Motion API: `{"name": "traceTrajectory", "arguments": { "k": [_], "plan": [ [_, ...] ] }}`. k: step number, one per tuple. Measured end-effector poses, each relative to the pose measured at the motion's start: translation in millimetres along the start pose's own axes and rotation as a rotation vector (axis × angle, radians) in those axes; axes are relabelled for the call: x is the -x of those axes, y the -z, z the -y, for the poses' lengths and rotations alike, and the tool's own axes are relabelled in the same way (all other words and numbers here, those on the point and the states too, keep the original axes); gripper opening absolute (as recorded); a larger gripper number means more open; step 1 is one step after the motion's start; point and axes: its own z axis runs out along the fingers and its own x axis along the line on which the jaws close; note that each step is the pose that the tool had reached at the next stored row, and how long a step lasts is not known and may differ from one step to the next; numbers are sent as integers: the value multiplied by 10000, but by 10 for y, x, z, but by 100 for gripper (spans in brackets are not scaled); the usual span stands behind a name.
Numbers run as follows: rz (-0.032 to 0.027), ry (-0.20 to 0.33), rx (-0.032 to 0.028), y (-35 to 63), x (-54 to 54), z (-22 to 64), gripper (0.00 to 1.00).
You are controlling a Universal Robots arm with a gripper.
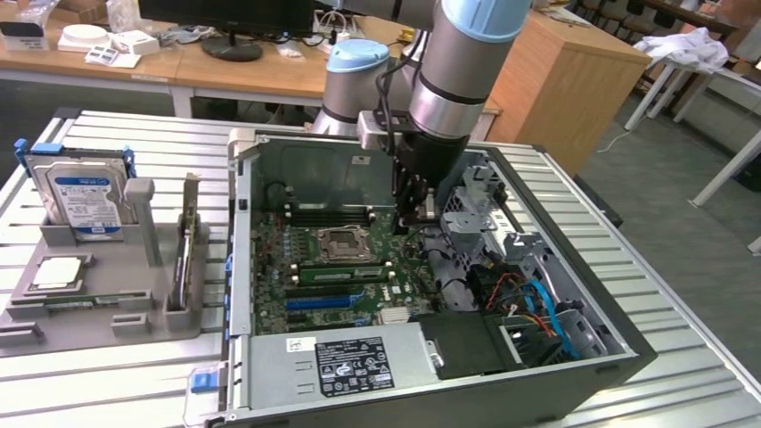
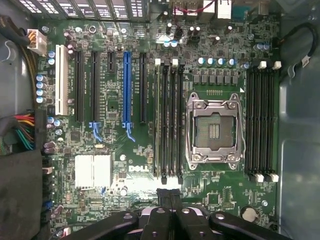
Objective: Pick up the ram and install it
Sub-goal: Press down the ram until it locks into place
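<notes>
The ram (image 1: 342, 273) is a slim green stick standing in a memory slot beside the CPU socket (image 1: 345, 242) on the motherboard inside the open computer case (image 1: 618, 343). In the wrist view the ram (image 2: 157, 120) fills the outermost slot of the bank next to the CPU socket (image 2: 214, 129). My gripper (image 1: 411, 221) hangs over the board near one end of the ram's slot bank, a little above it and not touching it. Its black fingers (image 2: 165, 197) are pressed together. The gripper (image 2: 170, 196) is shut with nothing in it.
On the exterior view's left, a grey holder tray (image 1: 119, 312) carries a silver hard drive (image 1: 81, 192), a dark expansion card (image 1: 185, 254) and a CPU chip (image 1: 60, 272). The power supply (image 1: 351, 361) and coloured cables (image 1: 537, 303) fill the case's near end.
</notes>
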Motion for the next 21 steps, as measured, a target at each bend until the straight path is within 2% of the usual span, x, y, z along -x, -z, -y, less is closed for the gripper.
{"name": "traceTrajectory", "arguments": {
  "k": [21],
  "plan": [
    [-3, 0, 0, -127, -7, -1, 11]
  ]
}}
